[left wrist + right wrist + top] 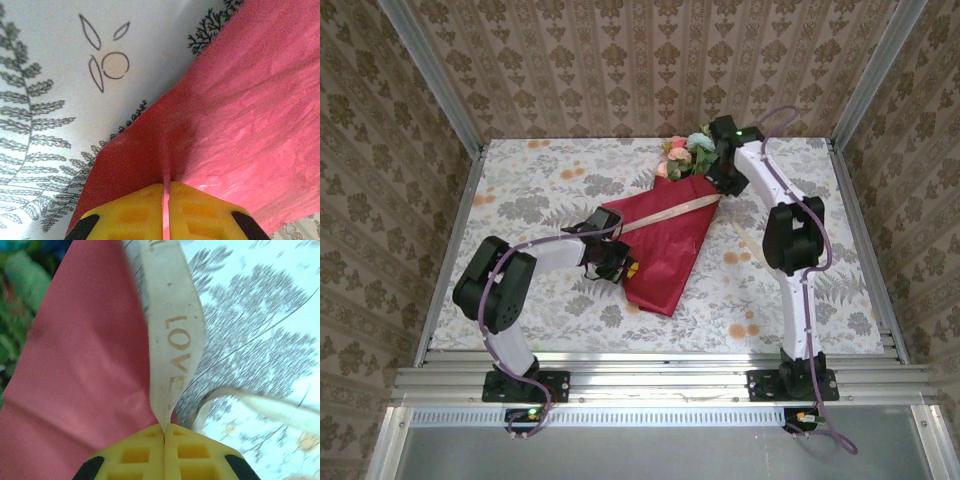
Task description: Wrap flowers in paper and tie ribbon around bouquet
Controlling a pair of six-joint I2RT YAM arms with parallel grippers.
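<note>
Red paper (pixel 665 240) rolled into a cone lies near the middle of the table (pixel 540 190). Its narrow tip points to the near edge and its wide mouth to the far right corner. The flowers (pixel 687 152), pink, red and pale blue with green leaves, spill from that mouth close to the far edge. Patterned walls (pixel 620 70) close in the left, far and right sides, and a metal rail (pixel 660 380) runs along the near edge.

The ribbon (pixel 670 214) lies slantwise across the cone, from its left side up to its right side.

The left gripper (pixel 618 265) sits low at the cone's left edge, near the narrow end, its arm stretched across the left half of the surface. In the left wrist view its yellow pads (pixel 200 210) are pressed together on a raised fold of the paper, a thin pink edge showing between them. Printed cloth (pixel 50 75) lies bare just to the left.

The right gripper (pixel 722 180) hangs at the cone's right edge, just beside the blooms. Its pads (pixel 200 455) are closed on the ribbon, which rises from them with the word LOVE printed along it. The red sheet lies to its left, and a loose length trails right over the cloth.
</note>
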